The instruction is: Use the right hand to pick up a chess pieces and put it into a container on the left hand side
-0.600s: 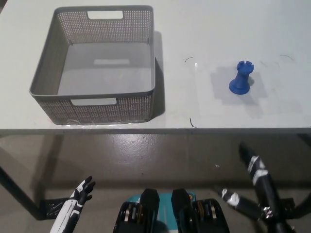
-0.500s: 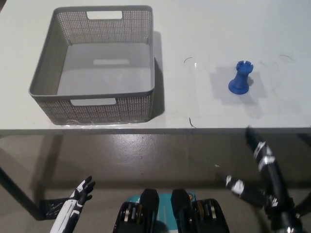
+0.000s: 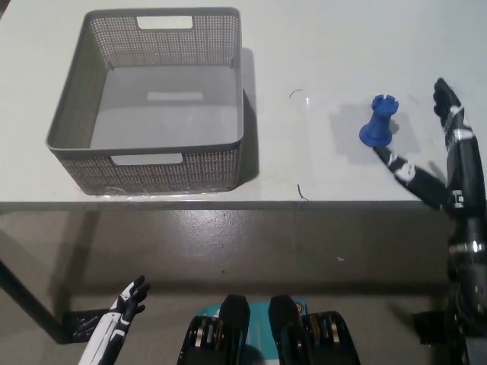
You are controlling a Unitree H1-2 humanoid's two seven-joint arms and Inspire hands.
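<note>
right hand (image 3: pixel 445 163) wide open beside blue rook (image 3: pixel 380 122), empty

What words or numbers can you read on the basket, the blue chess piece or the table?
None: no words, numbers, labels or brand marks can be read anywhere.
The grey basket has plain mesh walls with no label.
The blue chess piece bears no marking.
The white table carries only a few thin dark curved scratches, which are not letters.
The white left hand and the black right hand show no text.
</note>
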